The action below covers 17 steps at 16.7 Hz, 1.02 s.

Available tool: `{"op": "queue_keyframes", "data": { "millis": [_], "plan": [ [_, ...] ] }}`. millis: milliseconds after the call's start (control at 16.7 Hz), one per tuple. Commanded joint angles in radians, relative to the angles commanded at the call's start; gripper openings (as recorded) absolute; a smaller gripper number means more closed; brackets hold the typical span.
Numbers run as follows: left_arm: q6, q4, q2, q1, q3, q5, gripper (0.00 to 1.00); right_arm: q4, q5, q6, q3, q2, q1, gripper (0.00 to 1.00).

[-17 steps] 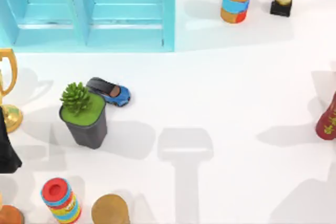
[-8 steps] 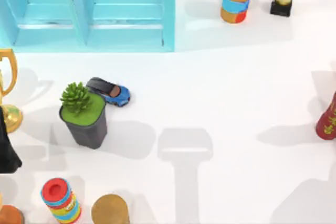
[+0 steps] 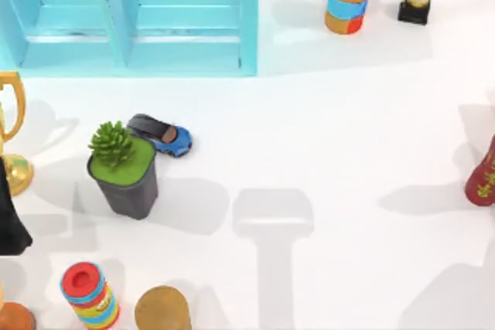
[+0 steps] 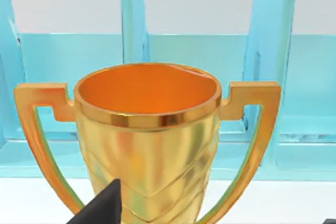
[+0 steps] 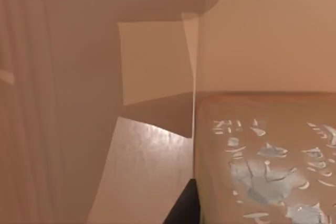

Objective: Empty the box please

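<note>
Gold trophy point(image 4: 147, 140) stands before our left gripper point(image 3: 9, 218) at the counter's point(image 3: 325, 152) left edge; whether its fingers are apart, we cannot tell. The turquoise box point(image 3: 128, 17) sits at the far left, a toy car point(image 3: 164, 135) beside a potted succulent point(image 3: 124, 169) before it.

Top view — no change found across the last second. Blue toy car point(image 3: 164, 135) keeps its spot touching the potted plant point(image 3: 122, 169). Dark left arm point(image 3: 11, 218) holds the same place at the left edge, just beside the gold trophy point(image 3: 11, 133) — shadows on the table point(image 3: 325, 129) unmoved.
</note>
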Motion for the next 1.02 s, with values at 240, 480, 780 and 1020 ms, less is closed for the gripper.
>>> {"op": "queue_keyframes", "data": {
  "millis": [240, 480, 780, 1020],
  "plan": [
    [0.000, 0.000, 0.000, 0.000, 0.000, 0.000, 1.00, 0.000, 0.000, 0.000, 0.000, 0.000, 0.000, 0.00],
    [0.000, 0.000, 0.000, 0.000, 0.000, 0.000, 1.00, 0.000, 0.000, 0.000, 0.000, 0.000, 0.000, 0.00],
    [0.000, 0.000, 0.000, 0.000, 0.000, 0.000, 1.00, -0.073, 0.001, -0.003, 0.069, -0.012, -0.003, 0.00],
    [0.000, 0.000, 0.000, 0.000, 0.000, 0.000, 1.00, -0.303, 0.000, -0.008, 0.233, -0.054, -0.005, 0.00]
  ]
}}
